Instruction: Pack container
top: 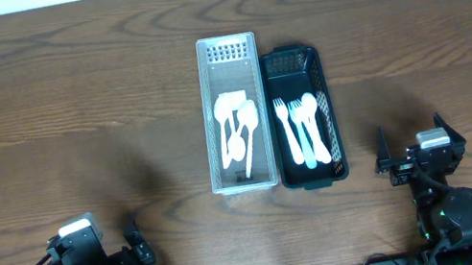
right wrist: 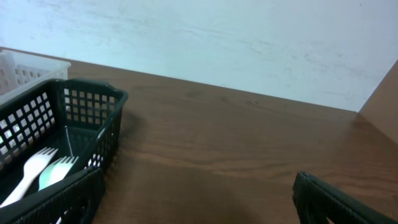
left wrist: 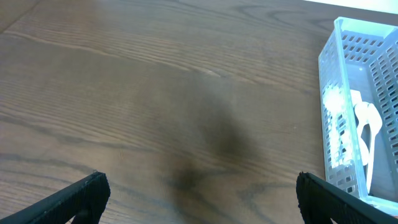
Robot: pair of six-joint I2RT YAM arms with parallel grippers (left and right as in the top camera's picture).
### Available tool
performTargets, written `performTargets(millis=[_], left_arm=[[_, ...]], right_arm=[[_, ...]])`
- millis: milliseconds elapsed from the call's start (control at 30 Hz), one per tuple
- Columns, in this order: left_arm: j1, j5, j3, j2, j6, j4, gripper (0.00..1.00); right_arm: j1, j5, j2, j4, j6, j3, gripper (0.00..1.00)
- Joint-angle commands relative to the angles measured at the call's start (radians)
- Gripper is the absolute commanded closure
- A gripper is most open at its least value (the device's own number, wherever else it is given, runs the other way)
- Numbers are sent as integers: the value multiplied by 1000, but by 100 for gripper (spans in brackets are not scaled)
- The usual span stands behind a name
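A clear slotted container point(top: 211, 117) lies mid-table with white spoons point(top: 237, 127) in it. Touching its right side is a black slotted container point(top: 329, 106) that holds white and pale teal forks point(top: 304, 130). My left gripper point(top: 94, 237) rests near the front left edge, open and empty. In the left wrist view it point(left wrist: 199, 199) spans bare wood, and the clear container point(left wrist: 333, 112) with spoons point(left wrist: 367, 124) is at the right. My right gripper point(top: 416, 142) is open and empty at the front right. In its own view it point(right wrist: 199, 199) has the black container point(right wrist: 87, 102) and forks point(right wrist: 43, 165) to its left.
The table is dark wood point(top: 65, 104) with a pale wall point(right wrist: 217, 43) behind its far edge. A corner of the clear container point(right wrist: 25, 68) shows behind the black one in the right wrist view.
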Motion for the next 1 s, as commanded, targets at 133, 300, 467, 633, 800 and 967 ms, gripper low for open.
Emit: performTargets(millis=[133, 300, 467, 633, 800, 967], left_arm=[[-3, -12, 1, -6, 9, 0, 2], [-3, -12, 1, -6, 9, 0, 2], [-3, -12, 1, -6, 9, 0, 2], [-1, -13, 0, -7, 37, -18, 2], [27, 23, -88, -49, 43, 51, 2], [45, 42, -269, -116, 44, 304, 2]], right_arm=[[-12, -4, -9, -4, -14, -3, 1], [-12, -4, -9, -3, -14, -3, 1], [-12, -4, -9, -3, -14, -3, 1], [-12, -4, -9, -4, -14, -3, 1], [-12, -4, -9, -4, -14, -3, 1], [-12, -4, -9, -3, -14, -3, 1]])
